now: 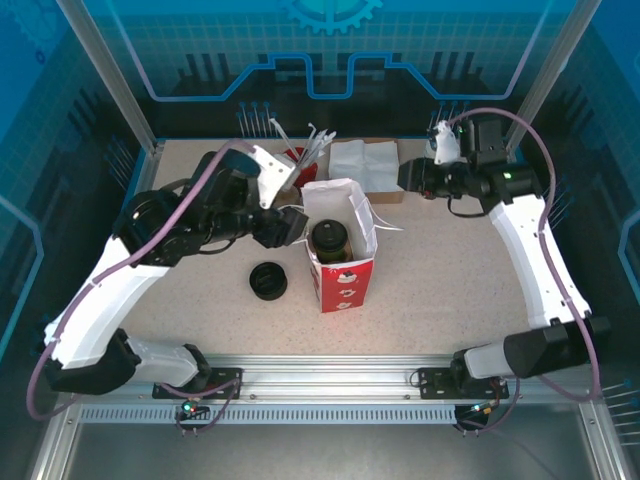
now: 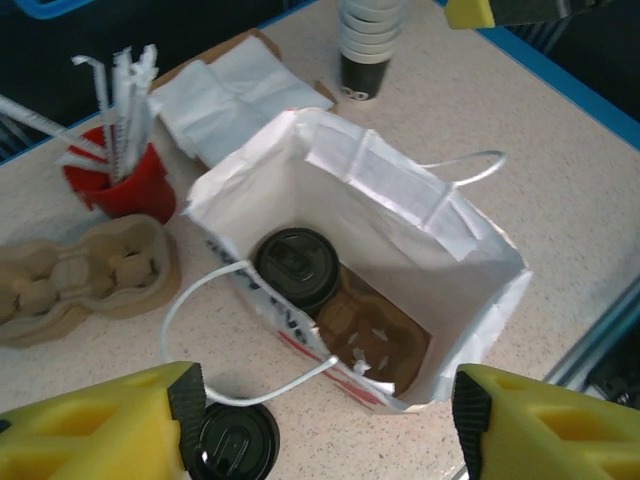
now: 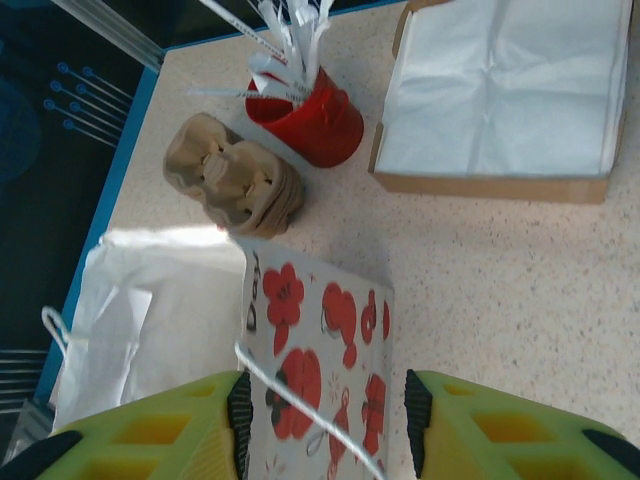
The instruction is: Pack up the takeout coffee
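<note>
Table [image 1: 450,280]: coffee [image 1: 328,240] in bag [image 1: 345,285], lid [image 1: 268,281] beside

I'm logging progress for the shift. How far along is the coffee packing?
Done: the takeout coffee sits upright inside the paper bag, lid on. In hand: nothing; the left hand hangs open above the bag, the right hand open near it. Left: probably adding a napkin from the box.

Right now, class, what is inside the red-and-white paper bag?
Inside the paper bag: the black-lidded takeout coffee, seated in a brown cardboard carrier. The cup's body and the bag's floor are covered.
</note>
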You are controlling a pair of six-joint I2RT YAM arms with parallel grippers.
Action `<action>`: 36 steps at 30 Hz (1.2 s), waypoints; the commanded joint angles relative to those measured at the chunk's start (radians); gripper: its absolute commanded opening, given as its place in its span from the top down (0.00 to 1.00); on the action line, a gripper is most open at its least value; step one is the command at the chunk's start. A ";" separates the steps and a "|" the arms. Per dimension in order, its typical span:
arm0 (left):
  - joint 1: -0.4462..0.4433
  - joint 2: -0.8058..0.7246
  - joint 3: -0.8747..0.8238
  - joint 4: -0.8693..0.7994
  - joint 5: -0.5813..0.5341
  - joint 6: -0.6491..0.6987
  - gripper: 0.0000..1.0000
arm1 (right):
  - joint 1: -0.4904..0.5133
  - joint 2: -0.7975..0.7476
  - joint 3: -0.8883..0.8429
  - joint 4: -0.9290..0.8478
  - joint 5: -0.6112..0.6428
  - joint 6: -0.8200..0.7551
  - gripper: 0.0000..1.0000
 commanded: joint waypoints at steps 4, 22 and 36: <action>0.124 -0.176 -0.228 0.114 -0.067 -0.151 0.26 | 0.069 0.137 0.101 0.104 0.155 0.000 0.54; 0.210 -0.375 -0.485 0.125 -0.044 -0.260 0.22 | 0.095 0.596 0.369 0.244 0.399 -0.041 0.53; 0.210 -0.378 -0.523 0.142 -0.051 -0.250 0.22 | 0.125 0.884 0.533 0.225 0.480 -0.031 0.50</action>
